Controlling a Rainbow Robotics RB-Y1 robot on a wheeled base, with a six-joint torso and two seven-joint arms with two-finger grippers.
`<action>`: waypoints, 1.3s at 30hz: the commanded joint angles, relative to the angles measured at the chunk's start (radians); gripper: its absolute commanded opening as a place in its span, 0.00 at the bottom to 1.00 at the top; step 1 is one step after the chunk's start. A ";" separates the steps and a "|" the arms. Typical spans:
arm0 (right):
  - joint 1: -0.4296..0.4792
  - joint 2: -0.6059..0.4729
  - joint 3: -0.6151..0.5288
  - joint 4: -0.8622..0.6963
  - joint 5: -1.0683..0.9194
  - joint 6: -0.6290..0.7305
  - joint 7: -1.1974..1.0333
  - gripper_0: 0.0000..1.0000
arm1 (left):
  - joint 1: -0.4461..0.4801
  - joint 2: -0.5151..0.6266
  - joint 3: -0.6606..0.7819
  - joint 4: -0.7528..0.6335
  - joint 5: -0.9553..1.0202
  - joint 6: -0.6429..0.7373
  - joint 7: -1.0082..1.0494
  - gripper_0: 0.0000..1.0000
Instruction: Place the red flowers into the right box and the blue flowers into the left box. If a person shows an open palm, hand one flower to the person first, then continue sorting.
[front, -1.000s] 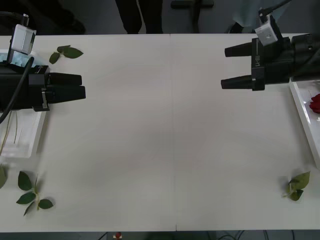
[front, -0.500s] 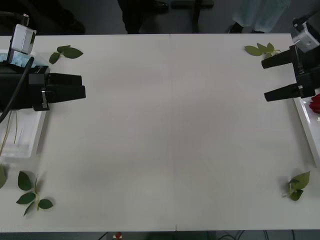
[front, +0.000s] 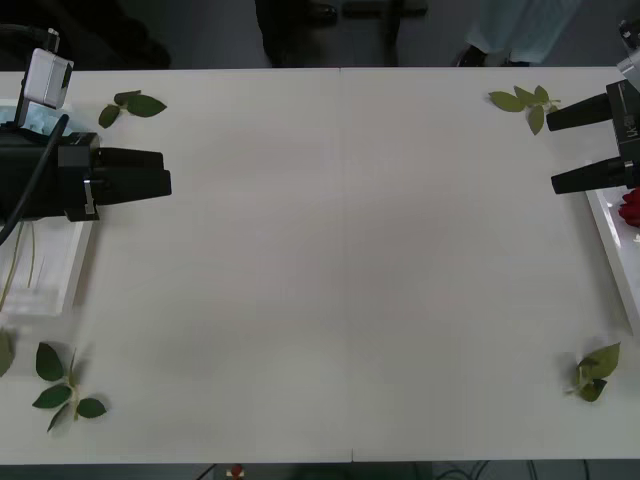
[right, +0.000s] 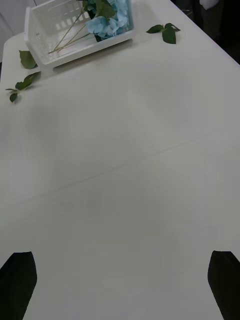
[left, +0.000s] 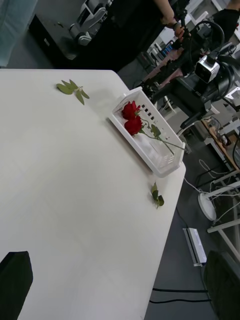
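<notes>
On the bench (front: 340, 260): a wide white top, bare across its middle, with loose green leaf sprigs near each of its four corners.

Right gripper (front: 568, 148): at the right edge of the front view, beside the far end of the right box; black fingers spread wide, nothing between them. In its own wrist view the two fingertips (right: 18, 285) sit far apart at the corners.

Change on the right: a second ago this gripper reached well in over the bench and hid the far right sprig; half a second ago it was partly pulled back; now it has withdrawn almost out of the front view, and the sprig (front: 525, 101) lies uncovered.

Left gripper (front: 165, 172): over the left edge of the bench, above the left box, in the same place as in both earlier frames; fingers spread wide, holding nothing.

Right box (left: 165, 167): on the bench's right edge; red flowers (left: 132, 118) lie inside, two blooms showing in the left wrist view, stems pointing along the tray.

Left box (right: 40, 50): on the bench's left edge; blue flowers (right: 107, 22) are heaped at one end, thin stems lying across its floor.
</notes>
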 joint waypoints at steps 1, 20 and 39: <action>-0.019 -0.014 -0.011 -0.020 0.003 0.011 -0.001 1.00 | -0.031 0.013 0.003 -0.030 -0.002 -0.003 0.036 1.00; -0.019 -0.014 -0.011 -0.022 0.000 0.011 -0.001 1.00 | -0.030 0.034 -0.024 -0.030 -0.008 -0.033 0.035 1.00; 0.002 -0.003 -0.002 -0.020 0.000 0.034 -0.001 1.00 | -0.030 0.034 -0.024 -0.030 -0.008 -0.033 0.035 1.00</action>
